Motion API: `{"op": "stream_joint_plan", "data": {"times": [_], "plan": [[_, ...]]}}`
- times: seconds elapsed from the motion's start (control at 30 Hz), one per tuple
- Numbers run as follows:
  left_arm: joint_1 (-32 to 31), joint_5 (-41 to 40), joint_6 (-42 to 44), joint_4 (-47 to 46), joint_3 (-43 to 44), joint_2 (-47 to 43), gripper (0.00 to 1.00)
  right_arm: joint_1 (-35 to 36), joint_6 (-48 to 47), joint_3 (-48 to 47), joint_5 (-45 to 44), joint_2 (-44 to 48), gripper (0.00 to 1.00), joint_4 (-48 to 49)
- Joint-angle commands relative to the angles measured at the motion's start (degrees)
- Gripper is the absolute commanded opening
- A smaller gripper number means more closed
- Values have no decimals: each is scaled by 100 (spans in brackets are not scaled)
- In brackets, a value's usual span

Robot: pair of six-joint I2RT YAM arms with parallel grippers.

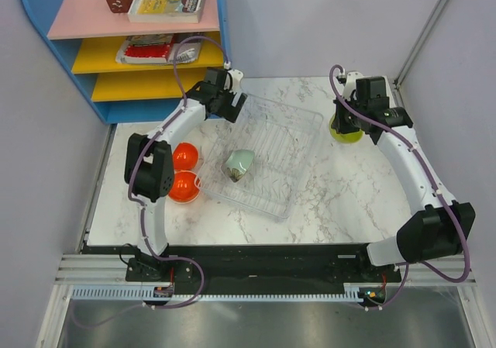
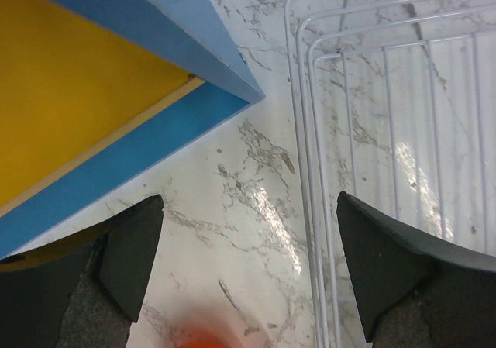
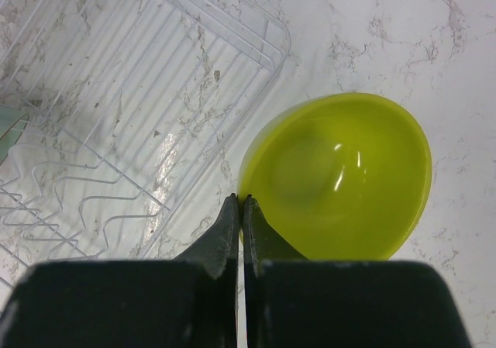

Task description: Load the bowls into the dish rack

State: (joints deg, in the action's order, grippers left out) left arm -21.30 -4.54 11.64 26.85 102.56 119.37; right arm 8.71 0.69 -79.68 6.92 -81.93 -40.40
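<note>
- Four bowls in play as I read it: one pale green bowl (image 1: pixel 240 163) sits in the dish rack (image 1: pixel 267 150), toward its 8 o'clock side and looking tipped over. Two are out on the table (image 1: pixel 341 193), and one is held up in my right gripper.
- Two orange bowls (image 1: pixel 184 156) sit side by side just off the rack's 9 o'clock edge, close to the left arm.
- Over to the lime bowl (image 3: pixel 341 174), off the rack's 2 o'clock corner, mouth up toward my right wrist camera.
- My right gripper (image 3: pixel 242 202) has its fingers pressed tight together right at the bowl's 9 o'clock rim. The thin wall is nipped between them.
- My left gripper (image 2: pixel 248 232) is spread wide with nothing in it, hanging over bare marble between the shelf unit (image 1: pixel 101 61) and the rack's 11 o'clock corner.
- Step in hand, by my judgement: the lime bowl is the one being worked, so roughly a quarter of the load is done.
- Next move calls for a carry toward 9 o'clock over the low wire side into the free 1 o'clock half of the rack.
- I want the bowl set down well apart from the pale one, and no snagging on the wires.
- After that, the left arm is nearest the orange pair.
</note>
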Motion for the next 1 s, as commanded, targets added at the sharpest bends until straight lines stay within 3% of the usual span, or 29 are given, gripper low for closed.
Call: {"op": "stream_joint_plan", "data": {"times": [0.0, 0.13, 0.37, 0.57, 0.8, 0.97], "plan": [[91, 787, 93, -48, -367, -1194, 100, 8, 54, -250, 134, 265, 0, 85], [82, 875, 268, 214, -895, -1923, 100, 8, 45, -224, 205, 335, 0, 76], [91, 1595, 1777, 312, -3211, -3822, 100, 8, 28, -241, 293, 450, 0, 68], [73, 2053, 2667, 408, -4471, -5080, 100, 8, 72, -294, 336, 503, 0, 50], [82, 2018, 2932, 795, -5061, -5266, 100, 8, 45, -259, 310, 696, 0, 15], [82, 2360, 2853, 883, -5422, -5372, 100, 8, 10, -320, 949, 862, 0, -3]]}}
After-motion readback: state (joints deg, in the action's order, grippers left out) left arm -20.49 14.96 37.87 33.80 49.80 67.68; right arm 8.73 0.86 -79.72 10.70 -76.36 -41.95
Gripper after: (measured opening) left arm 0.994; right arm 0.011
